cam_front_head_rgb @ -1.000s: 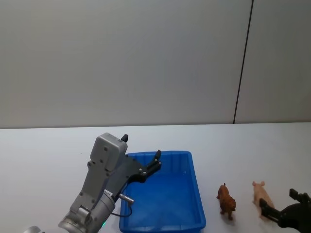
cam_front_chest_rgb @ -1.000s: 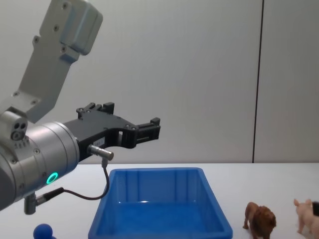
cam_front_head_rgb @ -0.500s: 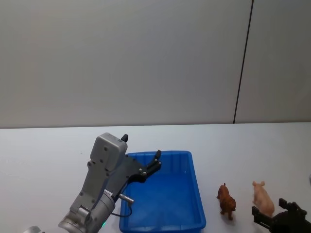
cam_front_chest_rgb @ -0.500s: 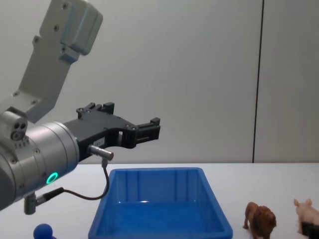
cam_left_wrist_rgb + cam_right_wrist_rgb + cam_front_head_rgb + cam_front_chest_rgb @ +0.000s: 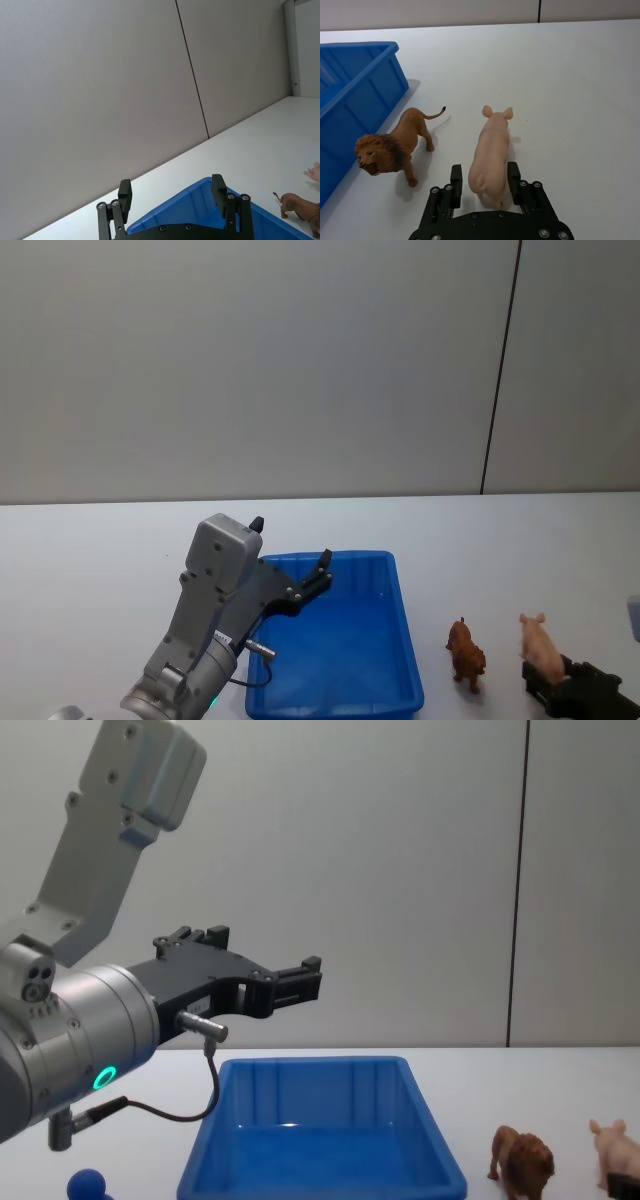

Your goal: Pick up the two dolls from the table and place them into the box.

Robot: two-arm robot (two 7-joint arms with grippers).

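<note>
Two dolls stand on the white table right of the blue box: a brown lion nearer the box and a pale pink pig beyond it. My right gripper is low at the table's front right, half open and closing. In the right wrist view its fingers flank the near end of the pig, with the lion beside it and the box at the edge. My left gripper hangs open and empty above the box's rear left part.
A grey wall with a dark vertical seam stands behind the table. A small blue ball lies low at the left in the chest view. The box's floor is bare. White tabletop stretches behind the dolls.
My right gripper has dropped lower and shifted left, so its fingers now straddle the pig. The left arm, the box and both dolls have stayed put.
</note>
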